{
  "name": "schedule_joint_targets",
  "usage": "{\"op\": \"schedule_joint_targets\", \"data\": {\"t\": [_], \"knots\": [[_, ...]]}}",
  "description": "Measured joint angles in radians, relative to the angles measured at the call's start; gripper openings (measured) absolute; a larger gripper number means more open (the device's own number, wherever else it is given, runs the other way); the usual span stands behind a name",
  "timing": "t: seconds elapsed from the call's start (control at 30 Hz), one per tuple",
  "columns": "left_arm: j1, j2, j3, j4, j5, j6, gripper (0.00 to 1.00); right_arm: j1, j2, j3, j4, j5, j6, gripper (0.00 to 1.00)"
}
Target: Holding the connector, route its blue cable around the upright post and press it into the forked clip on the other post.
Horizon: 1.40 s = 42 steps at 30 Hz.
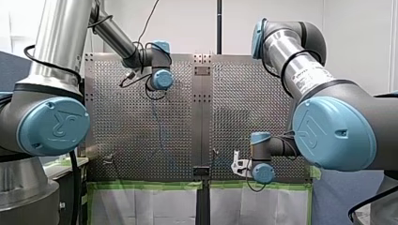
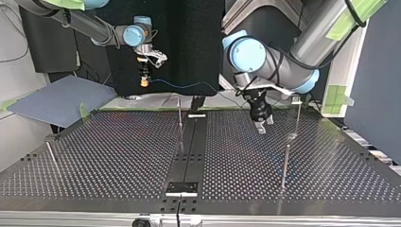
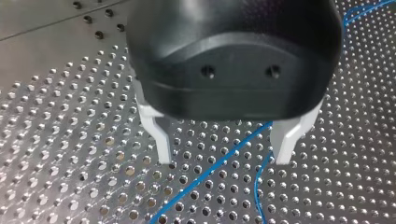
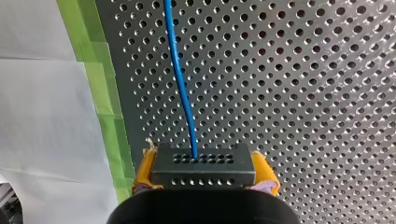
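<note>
Landmark: the dark centre strip of the perforated metal table; positions below are read from the top view.

Nearest the camera, a thin metal post stood upright to the right of the strip. Beyond it, also right of the strip, my left gripper pointed downward just above the table. Its black body carried two pale fingers, spread apart and gripping nothing. In the left wrist view the blue cable crossed the plate beneath that gap.

Farther on, a second slim post rose just left of the strip. Farthest, my right gripper hung over the table's far edge, well left of the strip, with its fingers pointing down. Its yellow pads were clamped on the connector, a dark rectangular block with rows of small holes. The cable left the middle of the block and ran out over the table, beside a band of green tape.
</note>
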<state>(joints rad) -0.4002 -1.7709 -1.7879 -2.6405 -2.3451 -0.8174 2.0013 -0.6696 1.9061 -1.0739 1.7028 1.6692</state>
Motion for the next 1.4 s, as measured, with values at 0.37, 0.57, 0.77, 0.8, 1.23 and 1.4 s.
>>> {"op": "schedule_joint_targets", "data": {"t": [0.37, 0.57, 0.77, 0.8, 1.23, 1.4], "knots": [[0.013, -0.021, 0.043, -0.025, 0.021, 0.005, 1.0, 0.003, 0.0, 0.0, -0.003, 0.0, 0.0, 0.0], [0.028, -0.021, 0.081, -0.058, 0.005, 0.003, 1.0, 0.005, 0.0, 0.0, -0.004, 0.0, 0.0, 0.0], [0.04, -0.021, 0.096, -0.063, 0.026, 0.001, 1.0, 0.005, 0.0, 0.0, -0.007, 0.0, 0.0, 0.0], [0.041, -0.021, 0.097, -0.062, 0.029, 0.001, 1.0, 0.005, 0.0, 0.0, -0.007, 0.0, 0.0, 0.0], [0.066, -0.032, 0.125, -0.08, 0.061, -0.017, 1.0, 0.005, 0.001, 0.0, -0.01, 0.0, 0.002, 0.0], [0.072, -0.073, 0.161, -0.108, 0.062, -0.043, 1.0, 0.006, 0.001, 0.0, -0.01, 0.0, 0.001, 0.0]]}}
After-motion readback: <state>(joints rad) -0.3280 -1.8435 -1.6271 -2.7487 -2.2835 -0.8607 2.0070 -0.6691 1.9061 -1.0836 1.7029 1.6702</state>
